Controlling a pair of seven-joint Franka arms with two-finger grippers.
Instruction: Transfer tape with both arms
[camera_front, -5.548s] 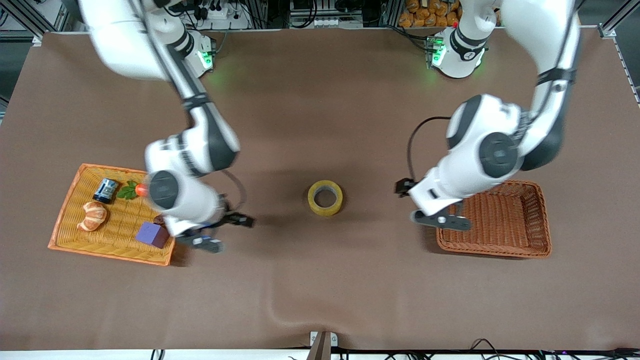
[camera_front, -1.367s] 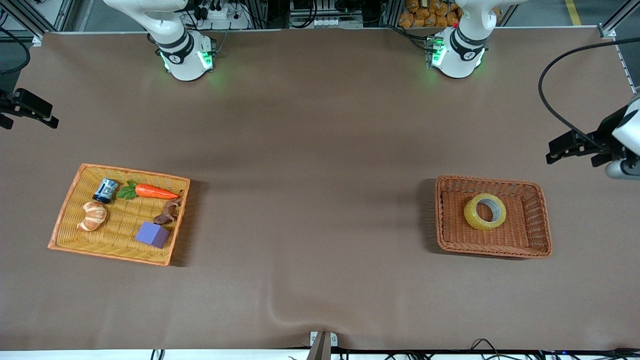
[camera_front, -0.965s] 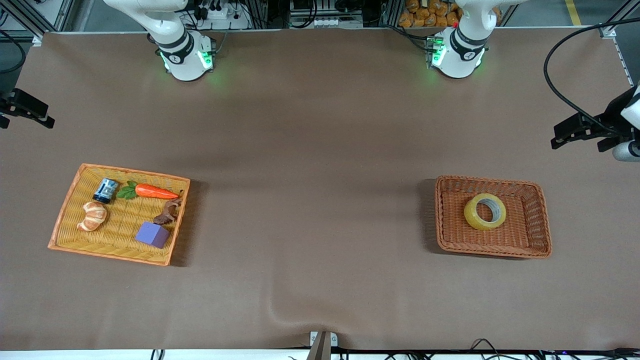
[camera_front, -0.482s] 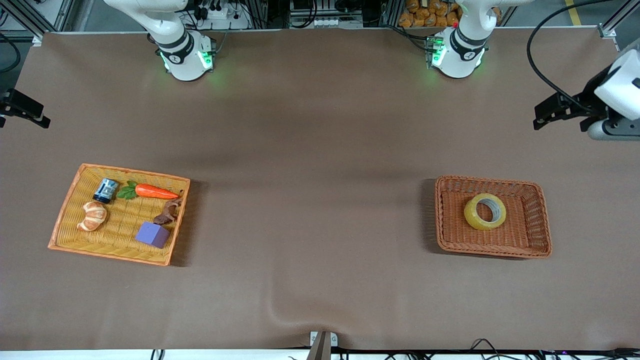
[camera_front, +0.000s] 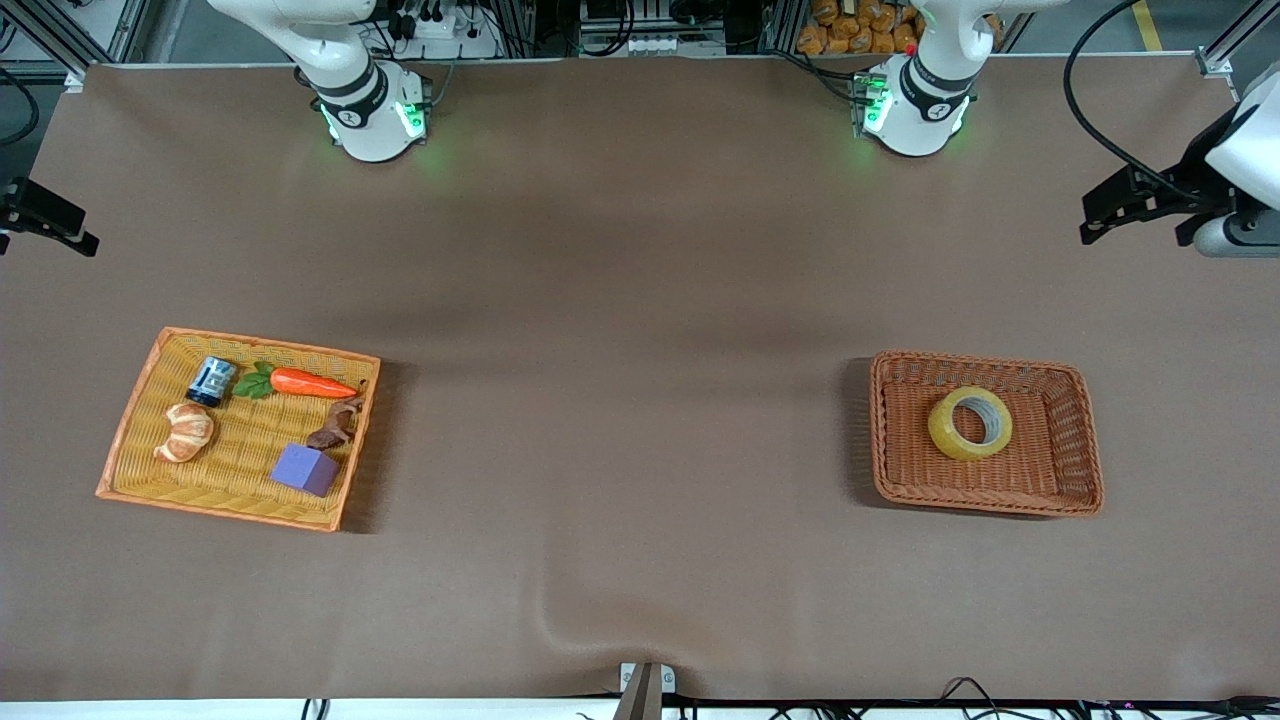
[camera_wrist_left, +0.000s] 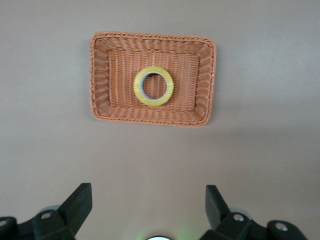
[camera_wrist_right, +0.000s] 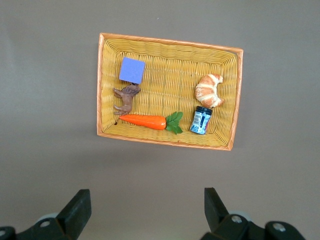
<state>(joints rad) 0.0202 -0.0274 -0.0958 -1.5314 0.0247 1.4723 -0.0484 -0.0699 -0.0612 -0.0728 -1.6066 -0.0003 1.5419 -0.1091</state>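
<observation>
1. Brown cloth covers the table (camera_front: 640, 300); both arms are cut off by the front view's edges, so only the bases and small parts of the grippers are seen there.
2. Little of the right gripper (camera_front: 45, 215) is seen in the front view, at the table edge toward the right arm's end; its spread cannot be judged there.
3. Both fingers (camera_wrist_right: 75, 212) are shown wide apart and empty in the right wrist view.
4. The left gripper (camera_front: 1125, 205) is seen high over the table edge, well apart from the brown basket (camera_front: 1085, 440); its fingers (camera_wrist_left: 77, 205) are shown wide apart and empty in the left wrist view.
5. The tape (camera_front: 970, 423) lies in the brown basket, near its middle, slightly tilted, its hole facing mostly upward; as a ring it has no long axis.
6. The grey core is seen plainly in the left wrist view, where the tape (camera_wrist_left: 153, 86) appears as a round ring from above.
7. The yellow basket (camera_front: 130, 420) lies well apart from the brown basket, toward the right arm's end; its contents are seen in both the front and right wrist views.
</observation>
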